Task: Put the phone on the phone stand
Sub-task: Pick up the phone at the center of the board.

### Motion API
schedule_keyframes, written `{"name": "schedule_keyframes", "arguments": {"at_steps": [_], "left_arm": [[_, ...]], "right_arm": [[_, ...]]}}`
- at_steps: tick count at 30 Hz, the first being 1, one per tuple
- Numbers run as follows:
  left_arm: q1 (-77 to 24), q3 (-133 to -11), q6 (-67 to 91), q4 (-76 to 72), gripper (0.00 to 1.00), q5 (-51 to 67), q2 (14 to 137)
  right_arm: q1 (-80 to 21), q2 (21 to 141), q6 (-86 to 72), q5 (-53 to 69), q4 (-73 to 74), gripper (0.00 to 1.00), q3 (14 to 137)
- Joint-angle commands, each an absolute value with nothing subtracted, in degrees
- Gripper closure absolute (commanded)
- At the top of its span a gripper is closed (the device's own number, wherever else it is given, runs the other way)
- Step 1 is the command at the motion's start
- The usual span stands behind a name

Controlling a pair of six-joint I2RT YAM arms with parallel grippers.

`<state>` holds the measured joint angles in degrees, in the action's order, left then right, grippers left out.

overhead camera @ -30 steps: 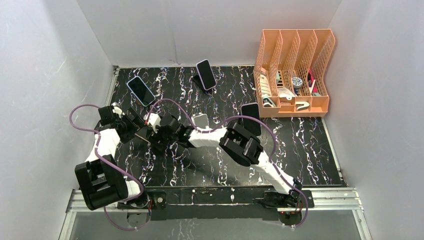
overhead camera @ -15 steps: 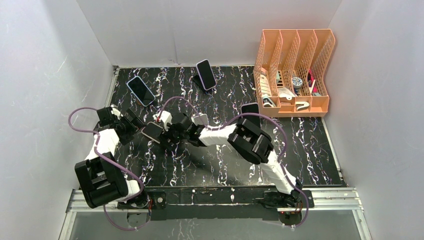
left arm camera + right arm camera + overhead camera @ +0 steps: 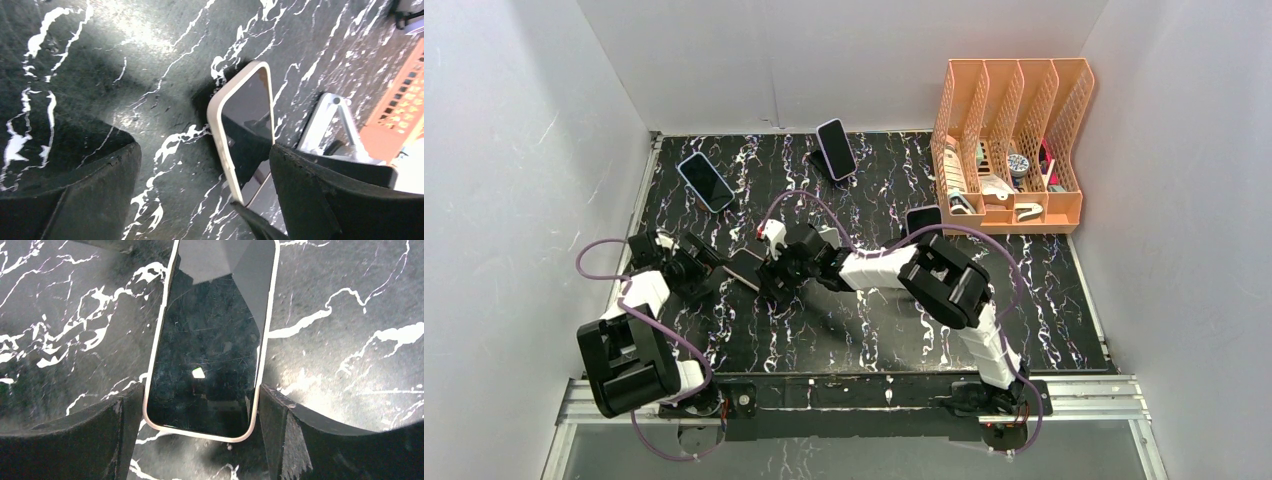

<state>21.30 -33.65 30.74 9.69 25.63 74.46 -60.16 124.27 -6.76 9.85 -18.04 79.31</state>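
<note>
Jaws of the right gripper (image 3: 200,415) are clamped on the long edges of the cream-cased phone (image 3: 212,335) near its lower end. The phone is held screen-up and tilted, and its far end appears lifted off the table (image 3: 864,330). The left gripper (image 3: 707,271) has its jaws apart beside that far end, touching nothing.

The phone is probably stiff and fairly light, with a glass face and a slick, rounded case. A hold nearer the middle of its edges would likely resist tipping better.

White walls (image 3: 544,150) close off the table's left and back. The orange file organiser (image 3: 1009,130) sits well apart on the right. The silver phone stand (image 3: 330,117) stands just beyond the phone, so the approach to it looks tight.
</note>
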Motion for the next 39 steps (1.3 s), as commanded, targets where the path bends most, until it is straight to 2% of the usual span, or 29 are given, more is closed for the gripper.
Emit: {"name": "schedule_keyframes", "arguments": {"at_steps": [1, 6, 15, 24, 30, 32, 36, 39], "left_arm": [[21.6, -30.8, 37.0, 2.9, 0.08, 30.4, 72.5], [21.6, -25.5, 46.0, -9.4, 0.23, 34.8, 71.8], [21.6, -23.1, 48.1, -13.0, 0.23, 39.2, 72.9], [21.4, -17.6, 51.0, -17.1, 0.36, 43.3, 72.4], [20.0, -20.8, 48.1, -12.2, 0.39, 47.1, 75.6], [18.7, -22.4, 46.4, -10.9, 0.48, 48.0, 78.0], [17.0, -23.0, 45.5, -10.8, 0.59, 48.2, 80.7], [17.0, -23.6, 44.9, -10.8, 0.60, 48.2, 80.7]], "right_arm": [[-60.2, 117.5, -7.9, 13.5, -21.1, 0.34, 76.3], [-60.3, 115.0, -7.3, 16.3, -23.3, 0.34, 73.1], [-60.3, 113.1, -6.4, 18.8, -24.2, 0.34, 70.7], [-60.5, 112.8, -5.9, 23.7, -27.4, 0.34, 67.2], [-60.5, 112.4, -2.1, 29.8, -26.2, 0.33, 65.1], [-60.4, 112.0, -1.2, 31.5, -26.2, 0.33, 64.4], [-60.5, 111.4, -0.1, 33.7, -25.5, 0.33, 63.5], [-60.5, 110.7, 2.6, 35.0, -24.3, 0.32, 62.5]]}}
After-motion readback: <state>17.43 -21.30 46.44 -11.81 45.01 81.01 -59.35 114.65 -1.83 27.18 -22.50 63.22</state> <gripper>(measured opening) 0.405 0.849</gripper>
